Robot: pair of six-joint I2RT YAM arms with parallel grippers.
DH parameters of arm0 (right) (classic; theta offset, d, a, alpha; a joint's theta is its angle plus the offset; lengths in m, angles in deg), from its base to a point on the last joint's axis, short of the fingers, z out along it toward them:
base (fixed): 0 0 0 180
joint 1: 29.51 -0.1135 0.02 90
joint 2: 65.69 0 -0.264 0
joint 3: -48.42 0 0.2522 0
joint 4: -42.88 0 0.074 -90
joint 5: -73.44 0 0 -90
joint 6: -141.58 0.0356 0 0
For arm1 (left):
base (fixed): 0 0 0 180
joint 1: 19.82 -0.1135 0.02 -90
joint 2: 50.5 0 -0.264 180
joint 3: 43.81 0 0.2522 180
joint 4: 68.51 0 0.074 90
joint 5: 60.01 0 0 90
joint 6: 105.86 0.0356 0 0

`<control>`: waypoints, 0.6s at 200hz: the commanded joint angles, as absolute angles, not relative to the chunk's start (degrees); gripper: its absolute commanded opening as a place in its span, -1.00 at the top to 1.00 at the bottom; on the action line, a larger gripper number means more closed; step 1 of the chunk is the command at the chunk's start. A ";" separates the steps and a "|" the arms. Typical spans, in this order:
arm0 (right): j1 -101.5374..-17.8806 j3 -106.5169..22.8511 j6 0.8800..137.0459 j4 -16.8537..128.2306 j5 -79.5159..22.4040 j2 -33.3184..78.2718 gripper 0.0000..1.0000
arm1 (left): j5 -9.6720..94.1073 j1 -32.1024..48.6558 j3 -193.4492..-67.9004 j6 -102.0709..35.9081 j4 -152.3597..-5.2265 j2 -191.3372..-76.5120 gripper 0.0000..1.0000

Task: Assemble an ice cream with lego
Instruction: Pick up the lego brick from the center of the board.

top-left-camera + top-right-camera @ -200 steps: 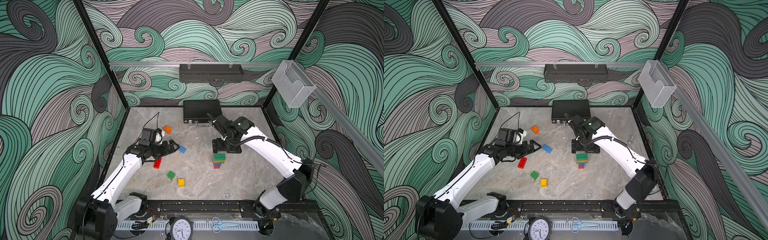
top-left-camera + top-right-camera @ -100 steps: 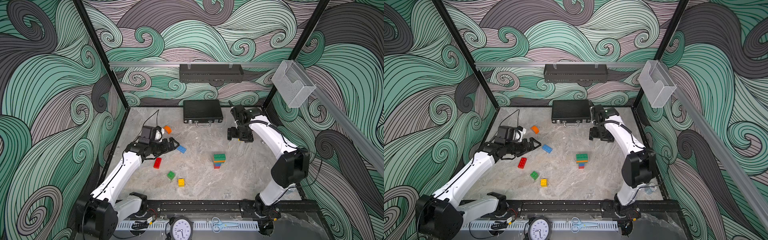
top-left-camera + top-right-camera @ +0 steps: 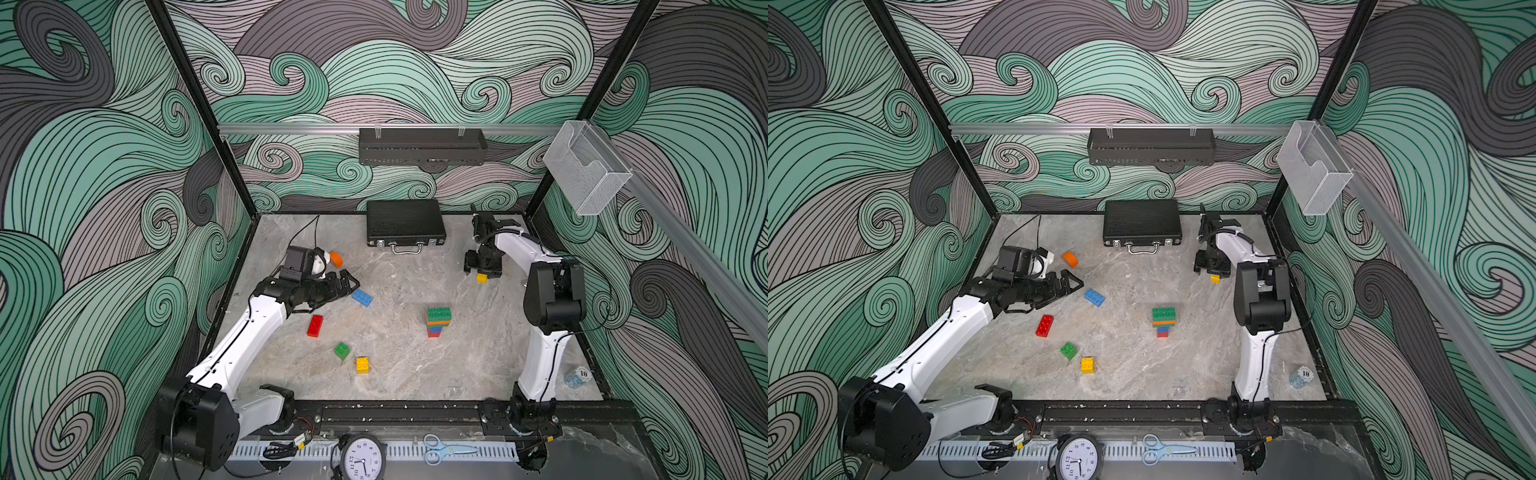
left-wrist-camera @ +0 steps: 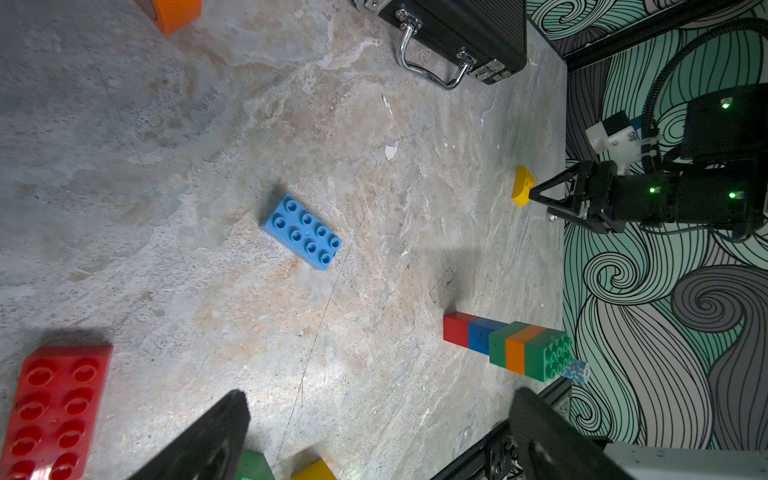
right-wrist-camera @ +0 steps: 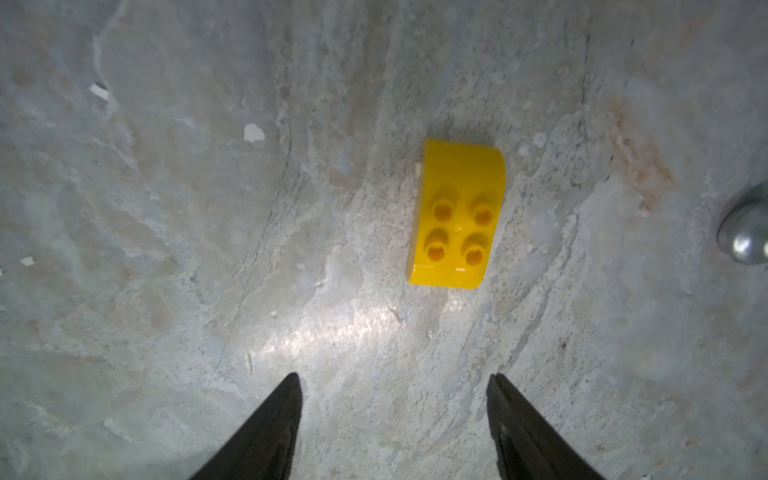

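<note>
A lego stack of red, blue, green, orange and green bricks stands at mid-right, also in the left wrist view. My right gripper points down at the back right, open and holding nothing. A yellow half-round piece lies just ahead of its tips. My left gripper hovers wide open and empty near the blue brick. Loose on the floor are a red brick, a green brick, a yellow square brick and an orange half-round piece.
A black briefcase lies against the back wall under a black wall shelf. A white wire mesh bin hangs on the right rail. A clock and scissors sit on the front rail. A small metal knob lies near the yellow piece.
My right arm left the stack and swung to the back right, over the yellow half-round piece, and its jaws narrowed. The left arm barely moved.
</note>
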State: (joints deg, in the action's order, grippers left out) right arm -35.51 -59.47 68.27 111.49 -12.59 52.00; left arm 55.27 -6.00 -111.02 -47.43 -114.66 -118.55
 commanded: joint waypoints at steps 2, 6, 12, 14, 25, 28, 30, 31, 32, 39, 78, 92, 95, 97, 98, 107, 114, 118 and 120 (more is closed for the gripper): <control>-34.18 -61.49 66.93 109.04 -12.34 53.50 -0.32 | 54.51 -6.34 -113.03 -47.64 -114.89 -119.13 -0.96; -33.90 -61.58 66.88 108.83 -12.32 53.77 -0.32 | 54.59 -6.37 -113.11 -47.59 -114.87 -119.20 -0.96; -33.56 -61.75 66.75 108.59 -12.37 54.15 -0.31 | 54.60 -6.36 -113.20 -47.55 -114.80 -119.35 -0.96; -33.49 -61.87 66.66 108.54 -12.39 54.36 -0.31 | 54.60 -6.30 -113.29 -47.53 -114.82 -119.39 -0.96; -33.04 -62.43 66.37 108.55 -12.25 55.23 -0.30 | 54.60 -6.33 -113.38 -47.50 -114.80 -119.65 -0.95; -32.83 -62.58 66.28 108.57 -12.23 55.45 -0.30 | 54.66 -6.32 -113.48 -47.48 -114.84 -119.74 -0.96; -32.73 -62.67 66.26 108.60 -12.24 55.50 -0.30 | 54.68 -6.36 -113.47 -47.50 -114.87 -119.75 -0.96; -32.73 -62.67 66.26 108.60 -12.24 55.50 -0.30 | 54.64 -6.32 -113.47 -47.50 -114.83 -119.75 -0.96; -32.64 -62.64 66.21 108.59 -12.25 55.64 -0.29 | 54.66 -6.31 -113.47 -47.50 -114.81 -119.75 -0.96; -32.38 -62.89 66.02 108.34 -12.34 56.06 -0.29 | 54.69 -6.37 -113.57 -47.51 -114.64 -119.90 -0.96; -31.64 -63.09 65.20 107.20 -13.32 57.42 -0.24 | 54.78 -6.29 -113.65 -47.50 -114.42 -120.50 -0.96; -31.65 -63.15 64.95 107.13 -13.34 57.95 -0.21 | 54.77 -6.29 -113.56 -47.51 -114.45 -120.68 -0.96; -31.62 -63.16 64.94 107.10 -13.34 57.90 -0.21 | 54.77 -6.32 -113.63 -47.53 -114.47 -120.70 -0.95; -31.64 -63.07 64.94 107.07 -13.46 58.03 -0.20 | 54.77 -6.30 -113.60 -47.46 -114.49 -120.72 -0.95; -31.63 -63.03 64.94 107.03 -13.43 58.05 -0.20 | 54.82 -6.29 -113.58 -47.44 -114.47 -120.72 -0.96; -31.67 -62.82 64.90 106.73 -13.27 58.05 -0.18 | 54.86 -6.29 -113.51 -47.44 -114.38 -120.78 -0.96; -31.53 -62.65 64.78 106.57 -13.23 58.01 -0.16 | 54.85 -6.37 -113.47 -47.53 -114.35 -120.74 -0.96; -31.54 -62.57 64.76 106.40 -13.29 58.02 -0.15 | 54.88 -6.37 -113.52 -47.47 -114.34 -120.66 -0.96; -31.60 -62.49 64.76 106.35 -13.17 57.92 -0.15 | 54.82 -6.31 -113.48 -47.52 -114.35 -120.70 -0.96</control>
State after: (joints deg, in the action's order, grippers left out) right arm -31.73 -62.35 65.75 107.01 -12.70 57.49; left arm 55.00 -6.00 -111.15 -47.46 -114.46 -120.16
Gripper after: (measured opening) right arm 0.587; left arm 0.978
